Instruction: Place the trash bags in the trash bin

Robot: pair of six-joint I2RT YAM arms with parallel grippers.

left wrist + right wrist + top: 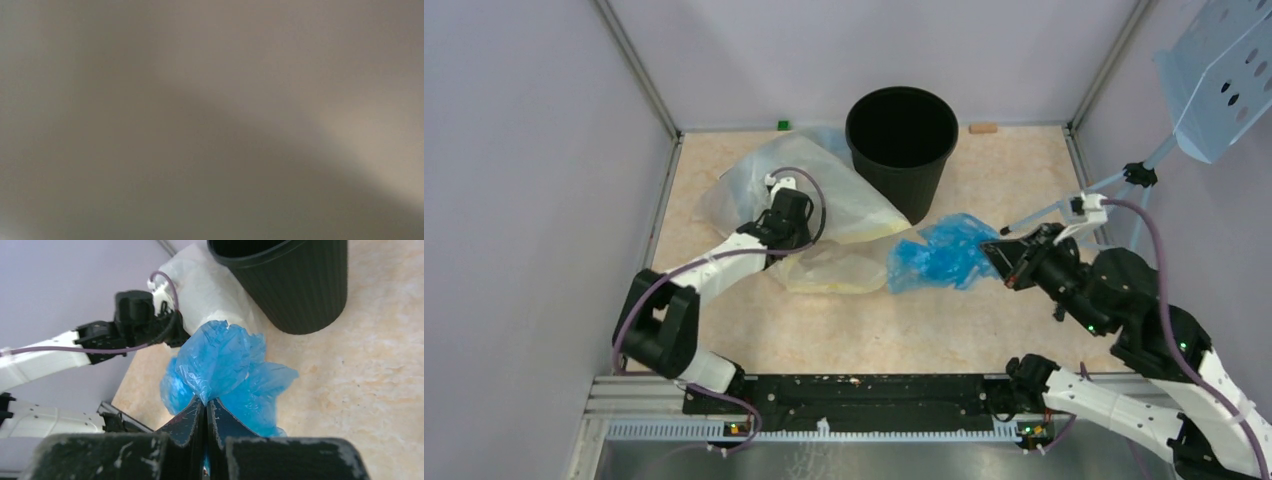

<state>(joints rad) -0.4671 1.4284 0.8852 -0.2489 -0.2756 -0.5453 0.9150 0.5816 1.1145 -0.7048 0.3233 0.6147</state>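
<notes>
The blue trash bag (pixel 944 252) hangs crumpled above the table, just right of centre and in front of the trash bin (pixel 902 150), a ribbed black bin that stands upright with nothing showing inside. My right gripper (pixel 996 250) is shut on the bag's right edge. The right wrist view shows the blue film (pixel 225 360) pinched between the closed jaws of the gripper (pixel 206 402), with the bin (pixel 300 285) beyond it. My left gripper (pixel 790 238) is moving low over the table at a large clear yellowish bag (pixel 844 200). Its fingertips are hidden, and the left wrist view is only a grey blur.
The clear yellowish bag (pixel 210 295) spreads from the bin's left side toward the table's middle. A small green block (pixel 782 125) and a tan block (pixel 983 128) sit at the back edge. A perforated pale-blue panel (pixel 1219 80) on a stand hangs over the right wall.
</notes>
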